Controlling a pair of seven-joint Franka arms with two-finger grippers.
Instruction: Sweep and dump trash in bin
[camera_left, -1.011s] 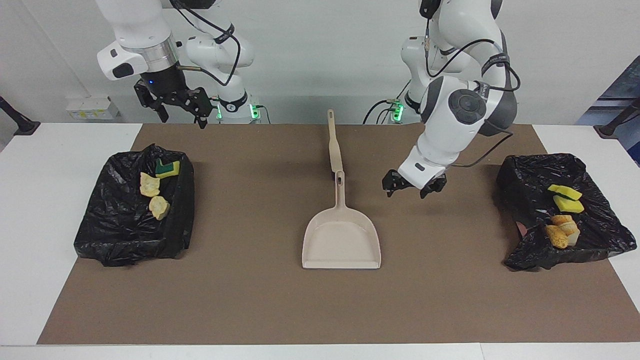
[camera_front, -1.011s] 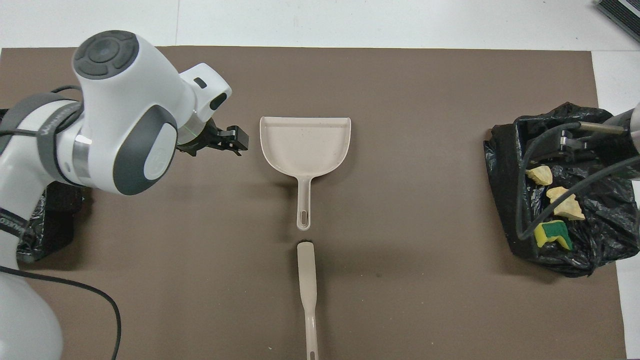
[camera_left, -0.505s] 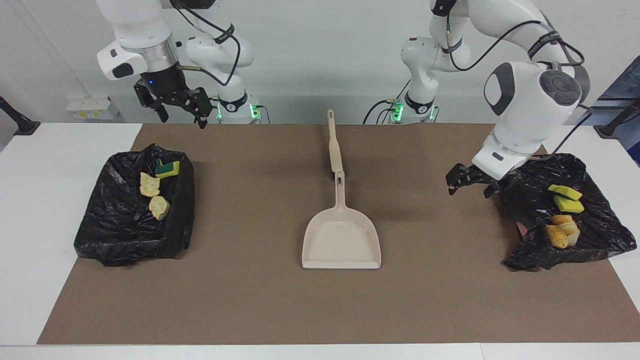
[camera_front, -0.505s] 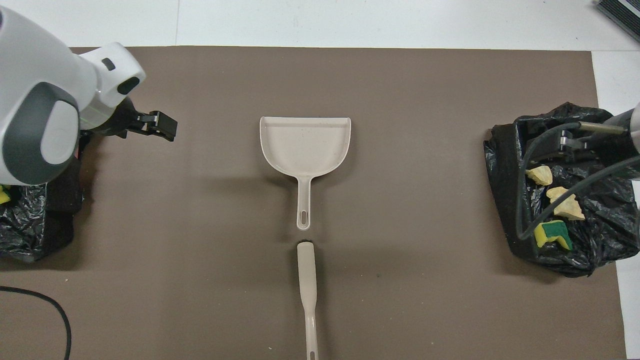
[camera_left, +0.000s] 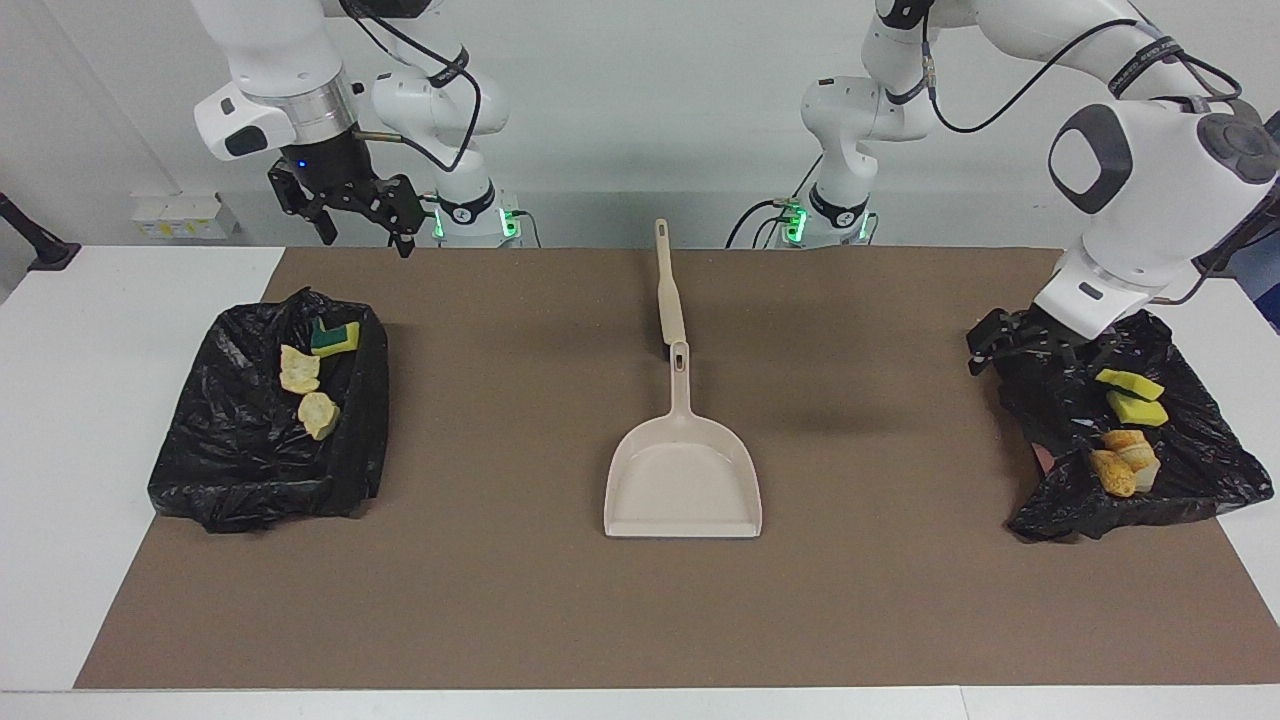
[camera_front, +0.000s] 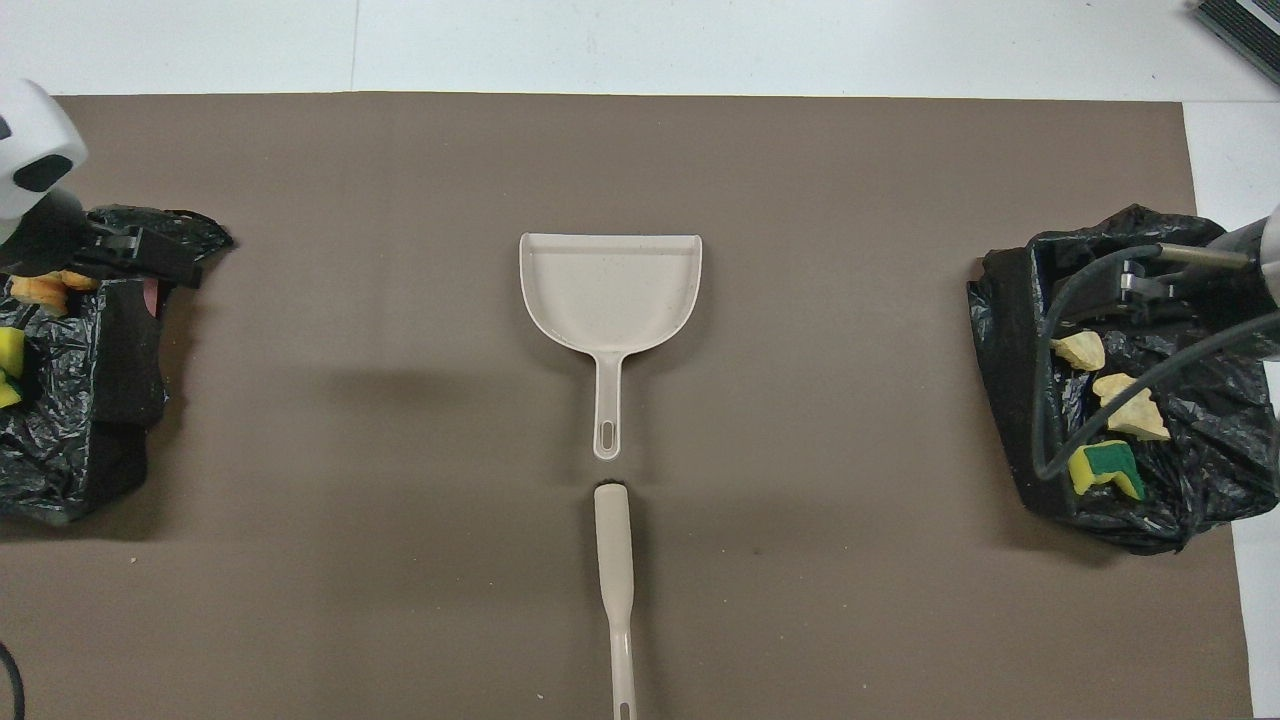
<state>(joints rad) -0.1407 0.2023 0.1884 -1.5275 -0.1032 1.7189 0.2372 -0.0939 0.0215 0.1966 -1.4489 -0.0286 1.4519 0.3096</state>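
I take the beige dustpan (camera_left: 683, 480) at the middle of the brown mat (camera_left: 500, 600) as my landmark; it lies flat with its mouth turned away from the robots and its handle pointing toward them, and the brush (camera_left: 668, 290) lies nearer to the robots, in line with that handle, its dark tip just beside the handle's end. Toward the left arm's end of the table from the dustpan sits one bin lined with a black bag (camera_left: 1190, 470), holding two yellow sponge chunks (camera_left: 1130, 395) and golden-brown lumps (camera_left: 1120, 462). My left arm bends down from high above this end, its elbow raised and its forearm angled downward, and the left gripper (camera_left: 1010, 340) hangs over the rim of that bin on the dustpan's side, its claw spread apart and holding nothing. Toward the right arm's end from the dustpan sits the second black-bagged bin (camera_left: 240, 460), with a green-backed yellow sponge (camera_left: 335, 338) and two pale golden-brown lumps (camera_left: 308, 392) inside. My right arm waits, drawn up by its base; the right gripper (camera_left: 360, 215) hangs in the air above that bin's robot-side edge, pointing down, its claw likewise spread and empty.
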